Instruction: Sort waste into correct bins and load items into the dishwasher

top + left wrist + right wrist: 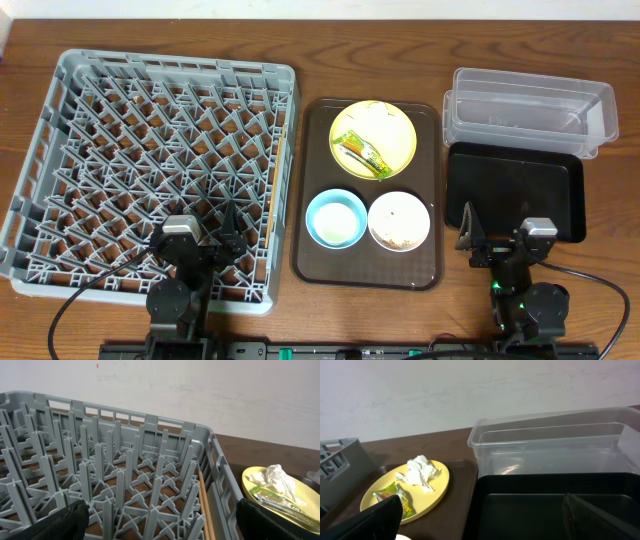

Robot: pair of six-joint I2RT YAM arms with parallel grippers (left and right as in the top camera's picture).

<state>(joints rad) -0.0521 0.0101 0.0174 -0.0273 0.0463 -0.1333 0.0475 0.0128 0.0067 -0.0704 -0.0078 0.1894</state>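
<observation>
A pale-yellow plate on the brown serving tray holds a green-and-yellow wrapper and a crumpled white tissue. A light-blue bowl and a white bowl holding pale crumbs sit in front of the plate. The grey dish rack lies at the left. The clear tub and black tray lie at the right. My left gripper is open and empty over the rack's near edge. My right gripper is open and empty over the black tray's near edge.
The brown serving tray sits between the rack and the bins. Two thin wooden sticks lie along the rack's right side. The wooden table shows around everything.
</observation>
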